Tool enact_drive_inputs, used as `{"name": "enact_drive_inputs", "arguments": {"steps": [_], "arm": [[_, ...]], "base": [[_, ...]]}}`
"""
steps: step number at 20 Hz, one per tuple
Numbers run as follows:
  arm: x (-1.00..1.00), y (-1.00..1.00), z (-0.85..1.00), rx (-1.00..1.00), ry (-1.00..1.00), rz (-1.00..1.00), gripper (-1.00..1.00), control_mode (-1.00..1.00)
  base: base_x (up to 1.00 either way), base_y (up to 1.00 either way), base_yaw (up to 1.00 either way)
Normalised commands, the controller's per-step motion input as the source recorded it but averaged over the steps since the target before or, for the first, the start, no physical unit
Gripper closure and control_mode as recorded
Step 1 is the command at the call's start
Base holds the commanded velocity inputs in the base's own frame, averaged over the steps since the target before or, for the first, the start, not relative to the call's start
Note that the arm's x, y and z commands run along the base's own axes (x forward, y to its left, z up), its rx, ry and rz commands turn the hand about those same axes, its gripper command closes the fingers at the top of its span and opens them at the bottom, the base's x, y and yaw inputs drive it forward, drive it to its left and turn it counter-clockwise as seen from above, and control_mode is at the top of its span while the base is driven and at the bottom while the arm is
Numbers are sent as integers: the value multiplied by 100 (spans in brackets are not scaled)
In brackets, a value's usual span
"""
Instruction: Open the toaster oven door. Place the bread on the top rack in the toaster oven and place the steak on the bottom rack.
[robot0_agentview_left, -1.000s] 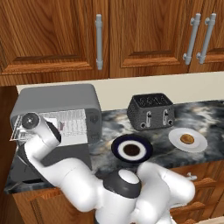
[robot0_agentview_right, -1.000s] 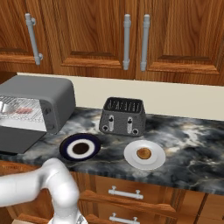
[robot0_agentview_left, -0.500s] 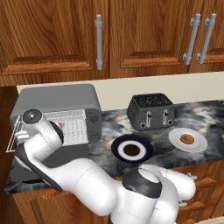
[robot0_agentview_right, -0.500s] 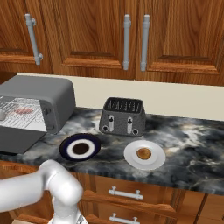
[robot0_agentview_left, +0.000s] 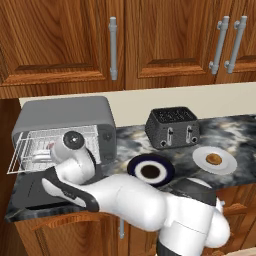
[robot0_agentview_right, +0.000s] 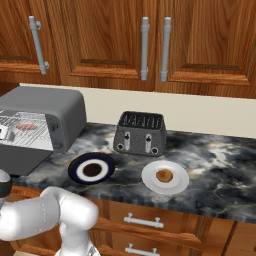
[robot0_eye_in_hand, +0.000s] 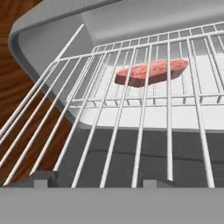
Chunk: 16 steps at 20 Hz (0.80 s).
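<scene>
The rack (robot0_agentview_left: 37, 147) now sticks out of the oven (robot0_agentview_left: 65, 120) further than a second ago, the door (robot0_agentview_left: 35, 192) down flat. The steak (robot0_eye_in_hand: 151, 72) lies on the rack beneath. I cannot tell how the fingers (robot0_eye_in_hand: 94, 179) stand. The bread (robot0_agentview_right: 164, 175) waits on its plate (robot0_agentview_right: 150, 182) on the worktop (robot0_agentview_right: 220, 165); the dark plate (robot0_agentview_right: 75, 172) is empty.

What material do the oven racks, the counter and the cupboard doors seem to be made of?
The racks look like white-coated metal wire: thin, straight, evenly spaced rods. The counter looks like polished dark marble or granite, with grey-white veining. The cupboard doors look like varnished reddish-brown wood with visible grain.
</scene>
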Motion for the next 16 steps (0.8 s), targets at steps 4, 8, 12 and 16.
{"name": "enact_drive_inputs", "arguments": {"steps": [4,8,12,16], "arm": [[-81,-18,100,2,12,0,-100,-100],[-86,-22,100,4,29,0,-100,-100],[-74,-23,100,1,34,0,-100,-100],[-93,-70,58,0,30,0,-100,-100]], "base": [[0,0,0],[0,0,0],[0,0,0],[0,0,0]]}}
